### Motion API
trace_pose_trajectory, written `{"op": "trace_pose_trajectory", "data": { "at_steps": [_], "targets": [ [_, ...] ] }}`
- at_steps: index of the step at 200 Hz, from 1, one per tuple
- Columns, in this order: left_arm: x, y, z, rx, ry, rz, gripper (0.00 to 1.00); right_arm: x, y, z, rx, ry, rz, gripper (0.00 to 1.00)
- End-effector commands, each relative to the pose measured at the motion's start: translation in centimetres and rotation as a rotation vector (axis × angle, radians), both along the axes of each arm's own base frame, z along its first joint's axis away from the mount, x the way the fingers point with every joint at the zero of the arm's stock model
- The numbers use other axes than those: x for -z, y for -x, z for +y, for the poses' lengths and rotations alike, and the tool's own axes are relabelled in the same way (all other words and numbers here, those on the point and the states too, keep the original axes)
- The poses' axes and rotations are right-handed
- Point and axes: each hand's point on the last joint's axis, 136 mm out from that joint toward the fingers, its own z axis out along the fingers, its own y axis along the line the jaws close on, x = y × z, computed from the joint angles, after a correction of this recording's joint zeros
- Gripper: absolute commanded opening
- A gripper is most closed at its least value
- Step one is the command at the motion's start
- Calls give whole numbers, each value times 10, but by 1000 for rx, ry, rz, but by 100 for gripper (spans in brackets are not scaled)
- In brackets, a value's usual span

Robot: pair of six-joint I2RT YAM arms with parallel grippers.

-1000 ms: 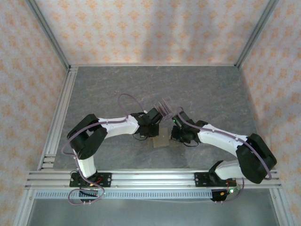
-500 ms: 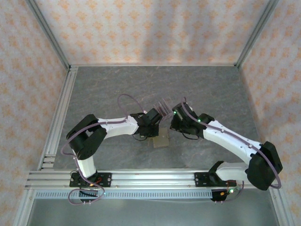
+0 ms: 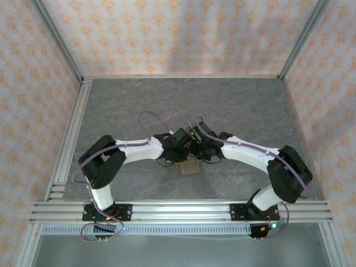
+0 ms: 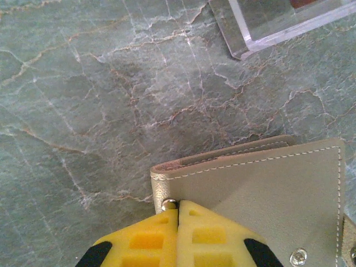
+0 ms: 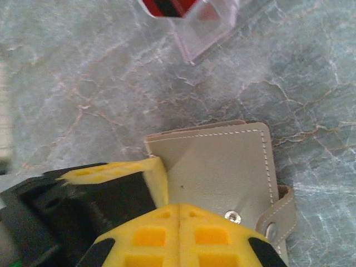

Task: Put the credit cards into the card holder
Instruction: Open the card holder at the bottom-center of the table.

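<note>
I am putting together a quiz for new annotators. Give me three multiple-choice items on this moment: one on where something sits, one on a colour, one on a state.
1. Where is the clear stand relative to the card holder?
A. Lying on top of it
B. Apart from it, further along the table
C. Tucked inside it

2. What colour is the card in the stand?
A. Blue
B. Green
C. Red

3. How do the fingers of the right gripper stand?
A. Shut together
B. Wide open
C. Open around the stand

Answers:
1 B: bare table lies between the stand and the holder.
2 C: a red card with a dark stripe shows through the clear wall.
3 A: the yellow fingers meet with no gap, above the holder.
</note>
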Motion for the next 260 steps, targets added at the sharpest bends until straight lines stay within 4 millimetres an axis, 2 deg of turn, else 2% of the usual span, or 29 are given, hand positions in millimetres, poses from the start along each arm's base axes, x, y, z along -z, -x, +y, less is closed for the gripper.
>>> {"op": "trace_pose_trajectory", "data": {
  "at_steps": [1, 34, 53, 85, 104, 132, 156, 260],
  "targets": [
    [35, 50, 32, 26, -135, 176, 4, 18, 9, -15, 34, 51, 26, 1],
    [36, 53, 35, 17, -138, 179, 4, 38, 22, -37, 44, 113, 70, 3],
    [36, 54, 36, 17, -138, 180, 4, 40, 27, -46, 38, 140, 71, 4],
    [35, 55, 37, 17, -138, 180, 4, 32, 29, -56, 29, 156, 53, 19],
    [35, 55, 37, 18, -136, 180, 4, 32, 30, -50, 13, 124, 60, 25],
    [34, 56, 38, 21, -138, 182, 4, 32, 30, -29, -49, 32, 79, 31],
    [34, 57, 39, 24, -139, 181, 4, 30, 28, -25, -65, 25, 77, 35],
    [33, 63, 47, 13, -139, 182, 4, 23, 28, -10, -135, -26, 88, 35]
  ]
}}
